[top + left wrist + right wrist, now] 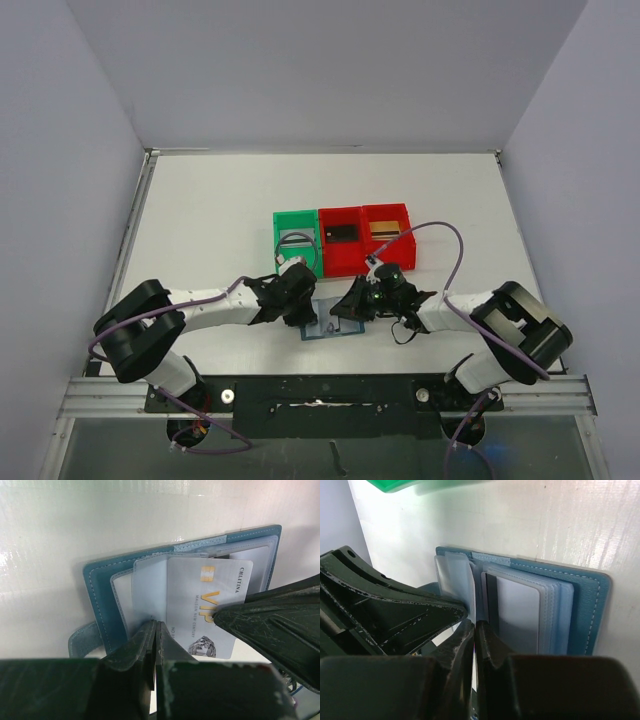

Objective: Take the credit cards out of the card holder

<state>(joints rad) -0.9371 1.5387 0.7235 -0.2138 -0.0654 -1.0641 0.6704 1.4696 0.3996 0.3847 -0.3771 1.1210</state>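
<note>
A small flat blue leather-look card holder (336, 331) is seen lying opened on the white tabletop (220, 220), near the front edge, between the two arms; its two panels are spread flat and a fan of clear plastic sleeves (147, 587) is stood up from its spine. The left fingers (140, 645) are pressed together at the lower edge of these sleeves; no gap is seen between them, and whether a sleeve is pinched cannot be told. A silvery plastic card with gold "VIP" lettering (205, 605) is seen lying over the right-hand panel, partly drawn out of its pocket; it is overlapped at its right side by the dark right fingers (492, 647).

In the right wrist view the same card holder (592, 610) is seen from the other side; a pale card with a dark magnetic stripe (517, 615) is lodged among the sleeves; the right fingers are closed tight just in front of it, tip against tip; whether anything thin is caught there cannot be told. The left fingers are met almost tip to tip with the right ones over the spine.

Behind the card holder, three plastic bins are set in a row, touching: a green bin (278, 235) on the left, a red bin (340, 264) in the middle and a second red bin (392, 256) on the right.
</note>
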